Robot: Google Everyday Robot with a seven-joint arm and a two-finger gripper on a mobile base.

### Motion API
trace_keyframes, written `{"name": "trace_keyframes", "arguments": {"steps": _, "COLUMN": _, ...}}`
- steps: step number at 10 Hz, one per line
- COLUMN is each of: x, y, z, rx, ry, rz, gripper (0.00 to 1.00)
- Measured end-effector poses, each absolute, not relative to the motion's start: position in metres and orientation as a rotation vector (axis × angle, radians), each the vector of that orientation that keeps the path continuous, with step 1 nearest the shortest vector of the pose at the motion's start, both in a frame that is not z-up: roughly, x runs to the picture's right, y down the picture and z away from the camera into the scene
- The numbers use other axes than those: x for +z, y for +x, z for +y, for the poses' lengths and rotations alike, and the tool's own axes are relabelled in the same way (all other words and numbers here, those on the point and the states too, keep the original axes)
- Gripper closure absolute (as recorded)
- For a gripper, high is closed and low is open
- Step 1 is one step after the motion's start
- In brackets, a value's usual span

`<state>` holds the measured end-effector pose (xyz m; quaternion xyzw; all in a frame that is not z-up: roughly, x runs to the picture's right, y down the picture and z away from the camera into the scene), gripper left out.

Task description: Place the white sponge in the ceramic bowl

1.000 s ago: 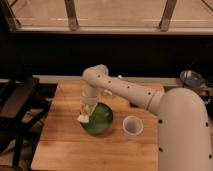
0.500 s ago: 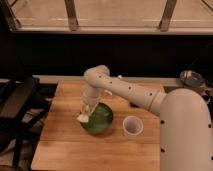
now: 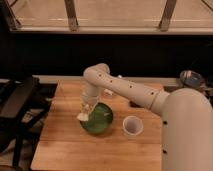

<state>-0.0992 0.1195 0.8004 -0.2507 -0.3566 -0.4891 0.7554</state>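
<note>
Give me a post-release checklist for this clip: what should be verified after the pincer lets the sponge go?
1. Sponge off the pincer: ok, it has left the open tip.
2. Sponge over the green bowl: not ok, it sits at the bowl's left rim.
3. Bowl upright on the wooden table: ok.
4. White cup apart from the bowl: ok.
5. Bowl free of other items: cannot tell.
</note>
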Motion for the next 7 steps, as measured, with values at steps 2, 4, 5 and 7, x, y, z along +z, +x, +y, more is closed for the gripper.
{"name": "trace_keyframes", "arguments": {"steps": 2, "x": 0.7945, "y": -0.0958, "z": 0.1163, "rx": -1.071, "ry": -0.543, "rz": -0.759, "gripper": 0.24}}
{"name": "trace_keyframes", "arguments": {"steps": 4, "x": 0.7931, "y": -0.0916, "z": 0.1148, "rx": -1.062, "ry": -0.536, "rz": -0.746, "gripper": 0.21}}
{"name": "trace_keyframes", "arguments": {"steps": 5, "x": 0.7942, "y": -0.0891, "z": 0.1144, "rx": -1.051, "ry": -0.533, "rz": -0.746, "gripper": 0.28}}
{"name": "trace_keyframes", "arguments": {"steps": 7, "x": 0.7974, "y": -0.0938, "z": 0.1171, "rx": -1.047, "ry": -0.531, "rz": -0.748, "gripper": 0.46}}
